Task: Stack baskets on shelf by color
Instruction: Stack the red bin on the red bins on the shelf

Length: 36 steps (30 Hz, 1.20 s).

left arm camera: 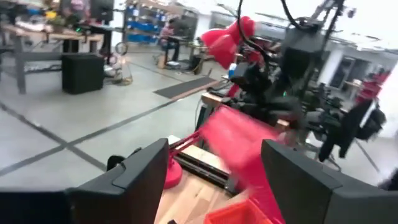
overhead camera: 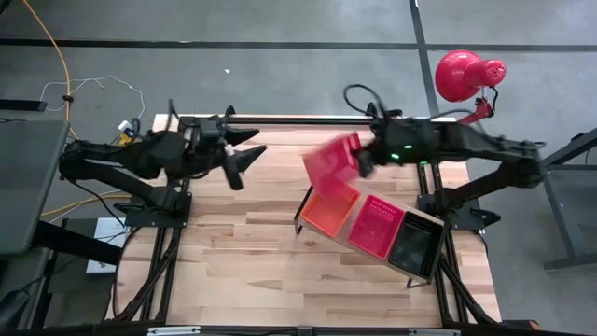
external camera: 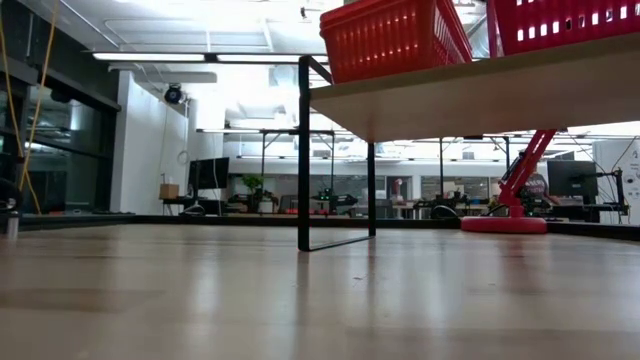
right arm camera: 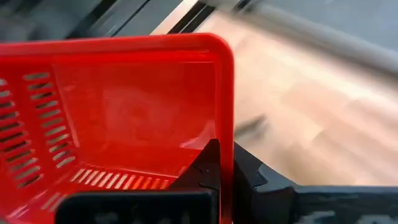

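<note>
Left gripper idles spread and empty over the table's left side. Right gripper pinches one wall of a red basket, carried tilted just above the shelf's orange basket (bracket end). Risk: thin-wall grip slips or swings, clipping the orange one.

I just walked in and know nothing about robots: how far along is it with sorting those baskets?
Done: the pale wooden shelf carries an orange plastic mesh basket, a red mesh basket and a black mesh basket, side by side. In hand: the right gripper holds another red mesh basket above the table, its fingers clamped on the rim. Left: setting it onto the matching red one. The left gripper waits, open.
</note>
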Each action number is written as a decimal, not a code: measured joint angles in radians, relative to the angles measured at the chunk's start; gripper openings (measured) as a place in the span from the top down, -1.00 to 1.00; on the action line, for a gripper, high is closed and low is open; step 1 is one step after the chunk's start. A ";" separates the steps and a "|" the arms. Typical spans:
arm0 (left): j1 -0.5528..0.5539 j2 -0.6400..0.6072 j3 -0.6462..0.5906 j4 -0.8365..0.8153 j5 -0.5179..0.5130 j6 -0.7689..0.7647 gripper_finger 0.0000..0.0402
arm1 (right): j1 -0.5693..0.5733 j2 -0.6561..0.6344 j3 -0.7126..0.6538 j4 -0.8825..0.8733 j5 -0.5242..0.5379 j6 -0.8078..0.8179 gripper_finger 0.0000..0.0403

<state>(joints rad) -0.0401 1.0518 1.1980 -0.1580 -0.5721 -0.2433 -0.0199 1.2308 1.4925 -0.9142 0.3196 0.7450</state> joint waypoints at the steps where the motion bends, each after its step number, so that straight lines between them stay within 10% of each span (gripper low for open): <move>1: -0.012 -0.015 0.000 -0.014 0.000 0.013 -0.22 | 0.008 -0.028 0.000 -0.019 -0.087 -0.006 1.00; 10: -0.098 -0.077 -0.001 -0.185 -0.055 -0.007 -0.21 | 0.217 -0.105 0.000 -0.376 -0.382 0.074 1.00; 36: -0.112 -0.046 -0.001 -0.220 -0.113 -0.095 -0.21 | 0.256 0.001 -0.001 -0.612 -0.320 -0.003 1.00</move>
<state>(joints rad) -0.1524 1.0058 1.1969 -0.3779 -0.6849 -0.3382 0.2359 1.2321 1.4915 -1.5266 -0.0003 0.7422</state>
